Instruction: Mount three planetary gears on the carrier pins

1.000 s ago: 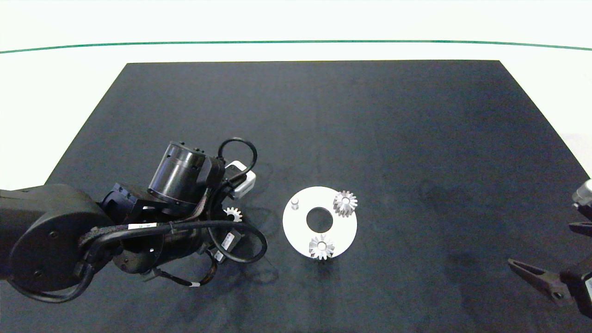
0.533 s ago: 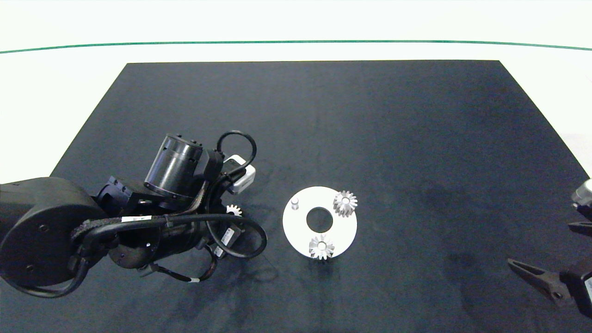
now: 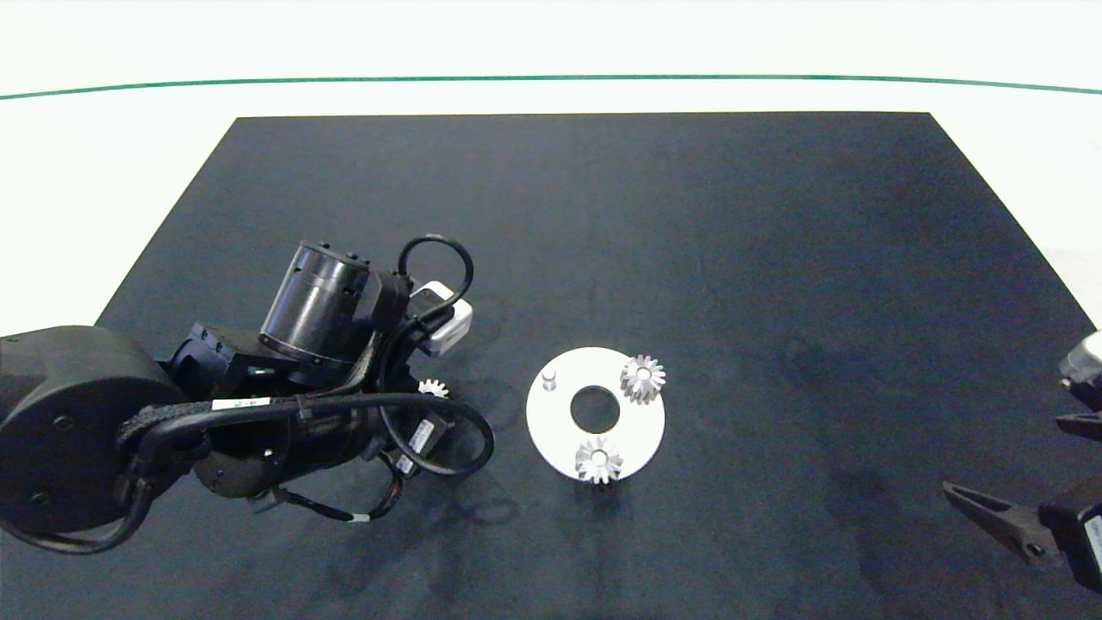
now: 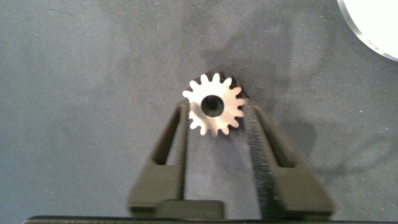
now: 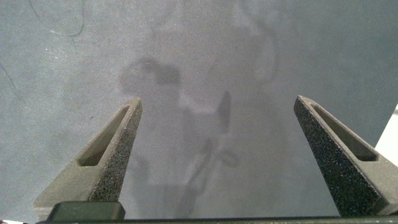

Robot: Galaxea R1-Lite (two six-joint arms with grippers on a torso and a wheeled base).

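A flat white disc (image 3: 551, 424) with a large centre hole lies mid-table. Two silver planetary gears (image 3: 642, 378) (image 3: 598, 460) sit on two of its carrier pins; the remaining carrier pin (image 3: 549, 379) stands bare. Left of the disc, a third planetary gear (image 3: 433, 388) peeks out from under my left arm. In the left wrist view this gear (image 4: 214, 106) sits between the fingertips of my left gripper (image 4: 216, 112), which is shut on its teeth. My right gripper (image 5: 217, 124) is open over bare mat at the table's right edge.
A black mat (image 3: 603, 215) covers the table, with white tabletop around it and a green line (image 3: 551, 77) at the back. The left arm's body (image 3: 258, 405) and cables fill the mat's left front. The disc's edge (image 4: 373, 25) shows in the left wrist view.
My left arm has shifted slightly left and toward the back, and the small gear under it has moved with it. The disc, its two gears and the right arm have stayed put.
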